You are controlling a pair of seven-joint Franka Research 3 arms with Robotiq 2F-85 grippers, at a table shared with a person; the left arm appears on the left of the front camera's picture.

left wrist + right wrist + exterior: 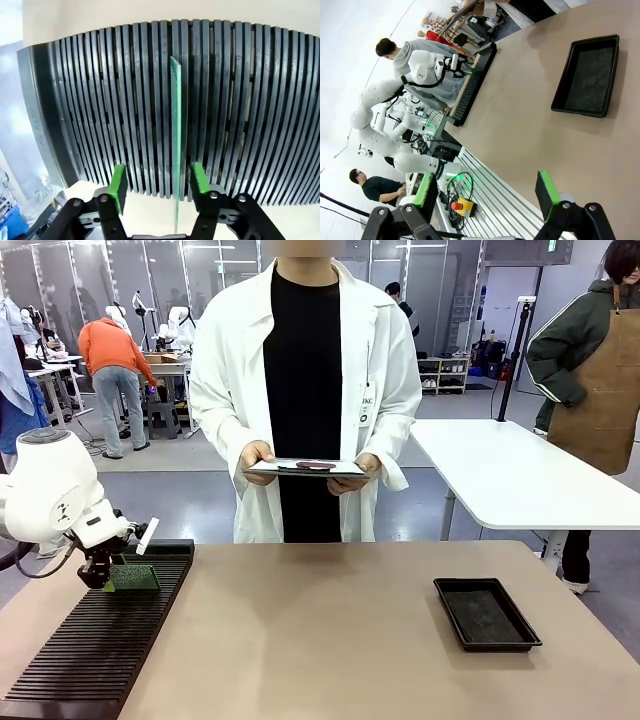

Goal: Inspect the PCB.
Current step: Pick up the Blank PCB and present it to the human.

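Through my left wrist camera I look down on a black plastic rack (90, 115) of narrow parallel ribs, which runs from one side of the picture to the other. The PCB (176, 150), a thin green circuit board, stands upright in one slot near the middle, so I see only its narrow edge. My left gripper (159, 181) straddles it with jaws spread. The board sits between the two green pads (118, 182), nearer the picture-right one, with a gap on each side. A pale beige tabletop (150, 212) shows under the fingers, beside the rack's near edge.
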